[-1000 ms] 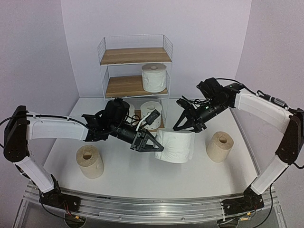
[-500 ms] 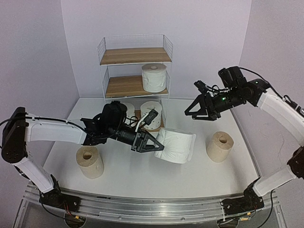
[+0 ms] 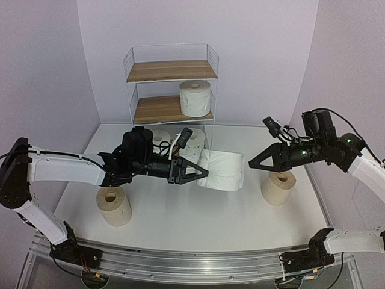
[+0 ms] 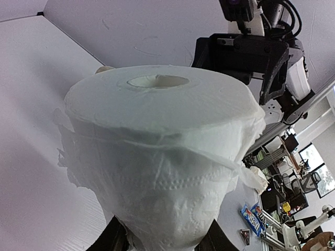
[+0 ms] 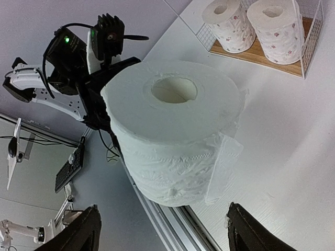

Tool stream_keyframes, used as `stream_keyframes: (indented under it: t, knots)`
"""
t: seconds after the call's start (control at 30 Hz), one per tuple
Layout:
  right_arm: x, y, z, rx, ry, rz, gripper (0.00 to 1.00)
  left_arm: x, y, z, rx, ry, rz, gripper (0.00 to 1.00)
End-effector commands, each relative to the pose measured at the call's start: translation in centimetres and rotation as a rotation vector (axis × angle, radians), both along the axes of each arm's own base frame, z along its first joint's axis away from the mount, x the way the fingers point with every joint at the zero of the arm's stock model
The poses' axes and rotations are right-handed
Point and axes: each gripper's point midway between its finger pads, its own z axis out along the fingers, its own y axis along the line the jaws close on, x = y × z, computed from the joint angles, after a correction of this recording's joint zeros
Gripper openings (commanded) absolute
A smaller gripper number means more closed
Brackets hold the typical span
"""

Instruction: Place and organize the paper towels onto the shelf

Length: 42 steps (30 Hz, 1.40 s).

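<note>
Top external view has the left fingers (image 3: 197, 174) pinched on a plain white paper towel roll (image 3: 224, 170) held just front-right of the shelf (image 3: 171, 71), core axis running crosswise to those fingers, while the right fingers (image 3: 261, 162) gape empty farther right of the shelf.

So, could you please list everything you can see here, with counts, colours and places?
table: one, white, under everything.
shelf: one, brown boards, white wire, back.
shelf roll: one, white, middle board.
held roll: one, white, mid-table.
dotted rolls: two, white, bottom board.
tan rolls: two, beige, table left and right.
left gripper: black, shut on held roll.
right gripper: black, open, empty.
</note>
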Motion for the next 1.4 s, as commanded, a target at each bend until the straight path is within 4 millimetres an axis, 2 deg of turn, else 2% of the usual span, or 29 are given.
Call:
stream_keyframes:
  t: [0.0, 0.07, 0.13, 0.3, 0.47, 0.67, 0.83, 0.97, 1.03, 1.17, 1.2, 1.33, 1.37]
  knots:
    - [3.0, 2.0, 1.5, 0.079, -0.105, -0.024, 0.81, 0.9, -0.3, 6.0, -0.163, -0.106, 0.046, 0.00]
    - [3.8, 2.7, 1.3, 0.078, -0.108, -0.020, 0.84, 1.4, -0.6, 6.0, -0.154, -0.100, 0.062, 0.00]
    - [3.7, 3.7, 1.5, 0.093, -0.113, 0.014, 0.91, 2.1, -0.7, 5.8, -0.143, -0.098, 0.094, 0.00]
    - [4.8, 4.4, 0.3, 0.035, -0.154, -0.019, 0.95, 2.9, -0.9, 6.0, -0.141, -0.100, 0.128, 0.00]
    - [4.6, 6.6, 0.4, 0.055, -0.180, 0.027, 0.97, 3.7, -1.5, 5.8, -0.111, -0.097, 0.149, 0.00]
    - [6.9, 7.3, -0.2, 0.001, -0.210, -0.070, 0.98, 4.1, -1.9, 5.8, -0.101, -0.101, 0.153, 0.00]
    - [6.4, 9.0, 0.3, 0.058, -0.211, -0.010, 0.91, 4.6, -2.2, 5.4, -0.076, -0.097, 0.173, 0.00]
    - [6.4, 9.5, 0.1, 0.063, -0.205, -0.004, 0.78, 4.7, -2.3, 5.6, -0.073, -0.105, 0.175, 0.00]
    - [6.4, 9.4, -0.1, 0.061, -0.201, -0.008, 0.63, 4.9, -2.3, 5.6, -0.070, -0.104, 0.185, 0.04]
    - [6.3, 9.5, 0.1, 0.070, -0.190, -0.017, 0.40, 5.0, -2.4, 5.8, -0.071, -0.101, 0.186, 0.27]
    - [6.4, 9.4, 0.0, 0.068, -0.190, -0.028, 0.31, 5.0, -2.4, 5.8, -0.070, -0.100, 0.187, 0.33]
    - [7.1, 8.9, 0.2, 0.059, -0.234, -0.075, 0.01, 5.3, -2.3, 6.4, -0.061, -0.111, 0.202, 0.47]
    - [7.1, 8.7, 0.4, 0.061, -0.248, -0.081, 0.00, 5.4, -2.2, 6.5, -0.059, -0.117, 0.210, 0.50]
